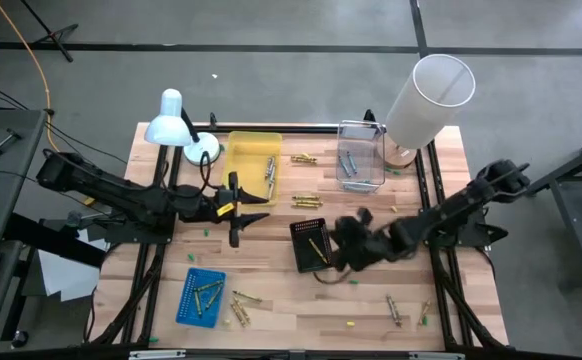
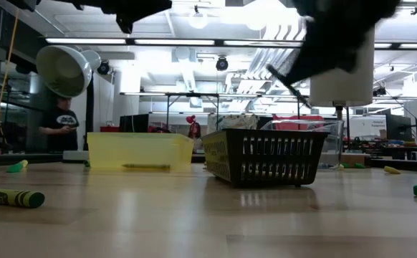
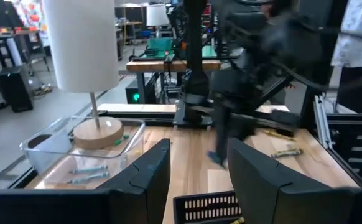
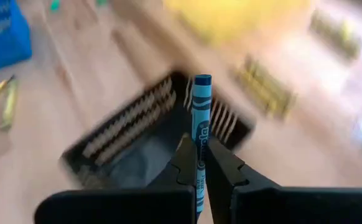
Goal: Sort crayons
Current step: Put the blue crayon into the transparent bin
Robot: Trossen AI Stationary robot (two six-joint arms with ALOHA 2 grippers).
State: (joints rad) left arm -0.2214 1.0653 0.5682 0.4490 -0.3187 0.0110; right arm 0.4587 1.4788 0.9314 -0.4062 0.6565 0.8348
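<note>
While the right hand (image 4: 198, 163) pinches a blue crayon (image 4: 200, 127) upright above the black basket (image 4: 140, 134), the step looks like carrying it to a bin. Next it probably needs steering over the matching tray, then releasing. At nine o'clock the left hand (image 1: 239, 208) waits, fingers apart, empty. Loose crayons (image 1: 308, 201) scatter the wooden surface (image 1: 301, 310) around the yellow tray (image 1: 241, 160), blue tray (image 1: 193, 312) and clear box (image 1: 361, 130). Beyond, a lamp (image 1: 176, 125) and workshop benches.
</note>
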